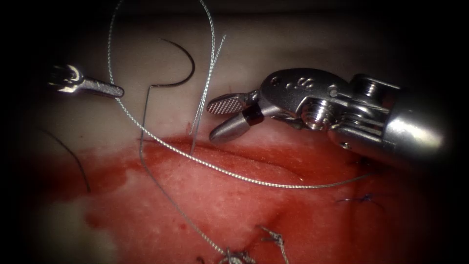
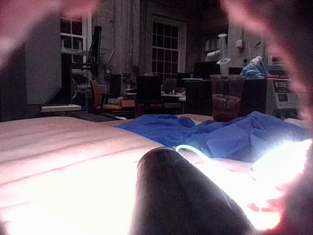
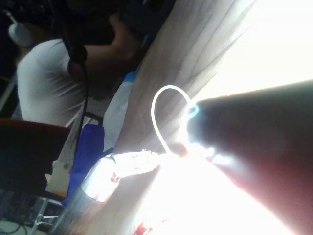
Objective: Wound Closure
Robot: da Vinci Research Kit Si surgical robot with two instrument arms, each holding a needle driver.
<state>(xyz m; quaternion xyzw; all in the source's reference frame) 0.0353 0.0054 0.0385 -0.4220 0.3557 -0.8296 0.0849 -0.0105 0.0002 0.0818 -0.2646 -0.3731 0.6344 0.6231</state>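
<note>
1. Endoscope view: the needle (image 1: 181, 63) lies free on the pale tissue (image 1: 161, 117) above the cut (image 1: 244, 159), held by neither tool and not in the tissue. It is a dark, thin arc that bulges to the right, with one end up and to the left and the other low, where the thread (image 1: 146, 132) joins it.
2. The thread is silvery and twisted; it loops up past the needle, sweeps down across the red fluid (image 1: 161, 166) and runs right along the cut. Knotted stitches (image 1: 273, 238) sit lower down.
3. The right tool (image 1: 225, 119) reaches in from the right, its shaft level, its jaws spread apart and holding nothing, just right of a thread strand.
4. The left tool (image 1: 117, 91) lies level at the left, tip pointing right, jaws together; I cannot tell whether it pinches the thread beside it.
5. Left wrist view: a dark shaft (image 2: 181, 196) above bright tissue (image 2: 58, 161).
6. Right wrist view: a pale thread loop (image 3: 168, 115) stands by a dark shaft (image 3: 259, 147).
</note>
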